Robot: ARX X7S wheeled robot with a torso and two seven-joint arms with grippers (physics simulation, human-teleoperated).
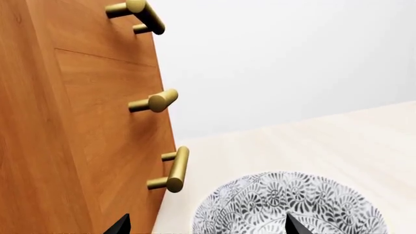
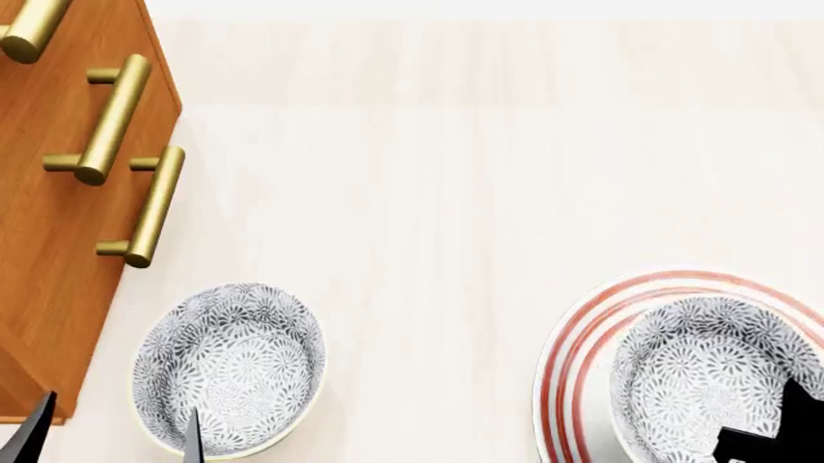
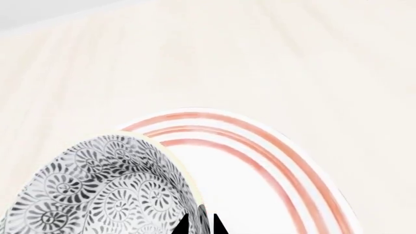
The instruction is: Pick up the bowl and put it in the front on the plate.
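Two patterned bowls in sight from the head view: one bowl (image 2: 705,378) over the red-ringed plate (image 2: 580,357) at the right, a second bowl (image 2: 232,365) resting on the pale bench (image 2: 451,193) at the left, just beside the wooden cabinet (image 2: 58,241) with its brass handles (image 2: 145,207). Right end effector (image 3: 200,225) pinching the wall of the first bowl, dark tips close together with the rim between them in the right wrist view, so clamped on the bowl. From these pictures, hard to tell whether the base already touches the plate or hangs just above it; the rim appears tilted in the wrist view. Left end effector (image 2: 114,429) spread wide, one tip outside the second bowl near the cabinet, the other over its near rim, touching nothing as far as visible. Likely step in hand: setting the held bowl down on the plate. To do it well: level the bowl first, lower gently until the base sits flat inside the red rings, keeping it toward the forward part of the plate, away from the edge. Release only once settled, then lift straight up to avoid dragging the rim or tipping the bowl. Best to hold the left arm idle, clear of its bowl.
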